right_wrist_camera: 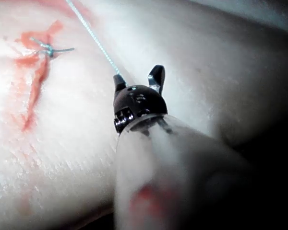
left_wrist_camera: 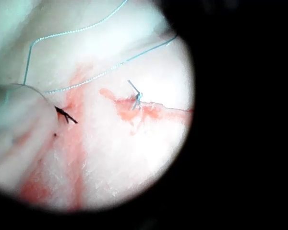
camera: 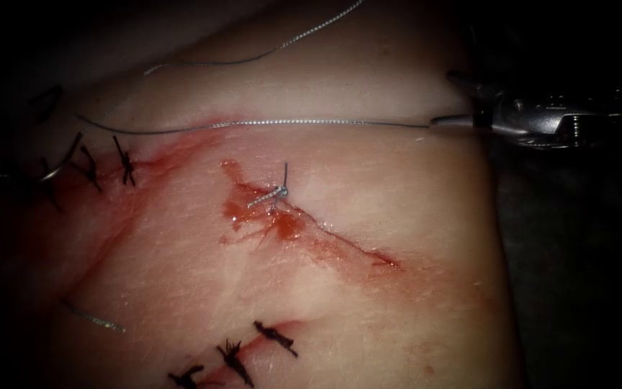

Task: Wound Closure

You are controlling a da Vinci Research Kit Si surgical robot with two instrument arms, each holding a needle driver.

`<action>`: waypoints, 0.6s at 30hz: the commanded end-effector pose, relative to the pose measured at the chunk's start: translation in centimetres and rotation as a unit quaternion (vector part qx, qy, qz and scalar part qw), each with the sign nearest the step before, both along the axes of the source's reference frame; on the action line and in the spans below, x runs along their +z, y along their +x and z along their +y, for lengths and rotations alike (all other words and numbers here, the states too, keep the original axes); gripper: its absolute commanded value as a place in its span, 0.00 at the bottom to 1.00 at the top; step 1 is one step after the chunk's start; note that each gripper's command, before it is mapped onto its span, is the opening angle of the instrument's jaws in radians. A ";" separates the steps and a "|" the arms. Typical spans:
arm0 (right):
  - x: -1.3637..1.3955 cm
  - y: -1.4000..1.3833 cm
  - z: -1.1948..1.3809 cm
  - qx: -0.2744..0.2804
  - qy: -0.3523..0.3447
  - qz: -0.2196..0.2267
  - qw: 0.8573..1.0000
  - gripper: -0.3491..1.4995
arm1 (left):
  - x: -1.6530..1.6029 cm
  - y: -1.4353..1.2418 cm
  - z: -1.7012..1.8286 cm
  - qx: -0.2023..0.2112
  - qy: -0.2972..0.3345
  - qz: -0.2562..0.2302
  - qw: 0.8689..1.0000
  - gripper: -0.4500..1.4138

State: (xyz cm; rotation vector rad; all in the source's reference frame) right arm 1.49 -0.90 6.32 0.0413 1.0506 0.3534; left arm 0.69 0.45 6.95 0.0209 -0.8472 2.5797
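While the right tool (camera: 455, 101) is reaching in from three o'clock in the endoscope view, its jaws are standing apart, released, and the thread (camera: 289, 122) is running up to the tip of the lower one; whether it is merely lying against that tip is hard to judge. From there the thread is stretching straight across toward nine o'clock, over the tissue (camera: 368, 288), with a second strand curving away toward twelve o'clock. A pale knotted stitch (camera: 276, 193) is sitting at the ten o'clock end of the cut (camera: 340, 241), which is trailing off toward four o'clock with red fluid (camera: 282, 227) pooling around it. What is looking like the needle (camera: 62, 162), a dim thin arc, is lying well to the left of the cut beside the dark stitches (camera: 127, 162); whether its point is sitting in the tissue cannot be told. A cut end of thread (camera: 95, 320) is resting toward eight o'clock. Judging by looks, the thread is behaving as something light, limp and braided, likely to slide when wet, so a firm flat bite on the taut span would suit it. The needle is probably handling as stiff and springy, best taken on its body rather than its tip, and the tissue is appearing soft, slick and easy to tear.
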 end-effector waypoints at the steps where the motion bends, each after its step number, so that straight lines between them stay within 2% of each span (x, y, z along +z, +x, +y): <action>1: 0.01 0.09 -0.01 0.000 0.000 0.001 1.000 0.82 | 0.01 -0.06 0.00 -0.001 0.000 -0.003 1.000 0.00; 5: -0.03 0.10 0.00 0.000 0.003 0.001 1.000 0.83 | -0.25 -0.12 0.11 -0.001 -0.018 0.000 1.000 0.00; 11: -0.14 0.19 0.02 0.007 0.010 0.003 1.000 0.83 | -0.56 -0.26 0.28 -0.002 -0.104 0.028 0.994 0.00; 13: -0.18 0.24 0.01 0.017 0.016 0.007 1.000 0.83 | -0.59 -0.40 0.31 -0.014 -0.125 0.030 0.992 0.00; 15: -0.27 0.34 -0.01 0.050 0.027 0.030 0.998 0.83 | -0.58 -0.67 0.29 -0.035 -0.142 0.033 0.989 0.00; 18: -0.38 0.45 -0.01 0.086 0.039 0.051 0.994 0.82 | -0.56 -0.89 0.28 -0.040 -0.153 0.027 0.987 0.00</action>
